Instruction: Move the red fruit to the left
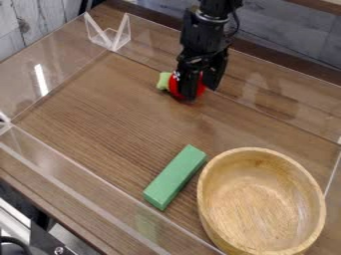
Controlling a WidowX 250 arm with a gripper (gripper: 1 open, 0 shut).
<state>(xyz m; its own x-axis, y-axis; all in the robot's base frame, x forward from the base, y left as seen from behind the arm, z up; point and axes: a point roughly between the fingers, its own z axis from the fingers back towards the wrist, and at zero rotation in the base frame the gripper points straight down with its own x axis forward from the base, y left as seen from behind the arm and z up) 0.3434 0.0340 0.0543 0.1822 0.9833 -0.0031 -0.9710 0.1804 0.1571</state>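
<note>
Single camera view of the wooden table (107,129) inside a clear-walled enclosure. My gripper (194,86) stands nearly upright at the far middle of the table, its dark fingers (208,72) lowered around the red fruit (182,89). The jaws sit close on either side of the fruit, and I judge that I am grasping it, though the contact itself is partly hidden by the fingers. Whether the fruit rests on the wood or is lifted just clear of it cannot be told from this angle.

Progress, as a judgement: the grasp appears made, but the fruit is at the far middle of the table and much open wood lies to its left in the picture. The carry to the left and the release there remain to be done.

Orientation: the fruit lies on its side, its light green leafy top pointing left in the picture, out from between the fingers. Its body is nearly round, so the long axis is weak; it runs roughly left to right, from leaf to red end.

A green block (174,176) and a wooden bowl (261,202) lie close together in the near right part.
</note>
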